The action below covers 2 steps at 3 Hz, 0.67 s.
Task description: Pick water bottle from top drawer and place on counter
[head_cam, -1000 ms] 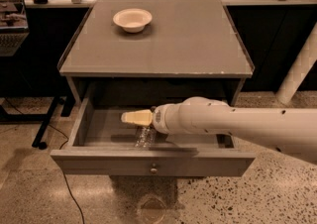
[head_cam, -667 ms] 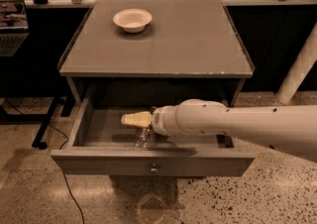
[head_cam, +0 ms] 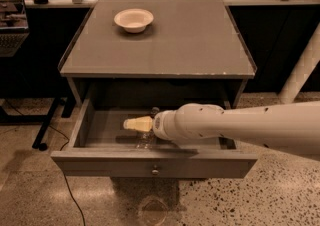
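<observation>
Tool [head_cam: 133, 124] still sits over water bottle [head_cam: 145, 140] inside top drawer [head_cam: 100, 163].

Desk [head_cam: 200, 45]: grey square top with thin raised clear edges.
White bowl [head_cam: 133, 20]: sat upright on the desk, near its far left corner.
Floor [head_cam: 30, 190]: speckled, under the desk.
Claw [head_cam: 137, 123]: below the desk's front edge, inside the open top drawer [head_cam: 150, 162].

1 cam, high front, looks down on counter [head_cam: 200, 45]; gripper [head_cam: 132, 124] in top drawer [head_cam: 100, 162].
</observation>
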Available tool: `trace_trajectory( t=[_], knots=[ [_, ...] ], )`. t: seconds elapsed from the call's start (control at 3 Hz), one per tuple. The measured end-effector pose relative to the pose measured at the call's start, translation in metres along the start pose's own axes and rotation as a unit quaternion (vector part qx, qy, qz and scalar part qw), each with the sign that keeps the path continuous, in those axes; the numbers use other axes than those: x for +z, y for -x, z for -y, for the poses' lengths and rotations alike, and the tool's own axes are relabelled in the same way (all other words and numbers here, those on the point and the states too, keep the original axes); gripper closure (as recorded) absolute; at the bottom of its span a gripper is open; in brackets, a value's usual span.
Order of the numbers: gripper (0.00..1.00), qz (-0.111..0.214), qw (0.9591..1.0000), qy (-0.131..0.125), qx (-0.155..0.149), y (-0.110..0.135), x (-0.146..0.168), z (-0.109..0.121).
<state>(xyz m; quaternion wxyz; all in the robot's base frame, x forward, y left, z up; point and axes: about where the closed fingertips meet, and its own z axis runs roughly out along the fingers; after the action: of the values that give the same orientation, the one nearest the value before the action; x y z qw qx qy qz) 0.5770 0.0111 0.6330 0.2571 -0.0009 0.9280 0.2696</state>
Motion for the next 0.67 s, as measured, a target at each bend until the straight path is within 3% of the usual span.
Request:
trace_trajectory(
  t=[0.67],
  knots=[
    [0.0,0.003,0.9993,-0.033,-0.016,-0.0079,0.0034,0.0085]
  ],
)
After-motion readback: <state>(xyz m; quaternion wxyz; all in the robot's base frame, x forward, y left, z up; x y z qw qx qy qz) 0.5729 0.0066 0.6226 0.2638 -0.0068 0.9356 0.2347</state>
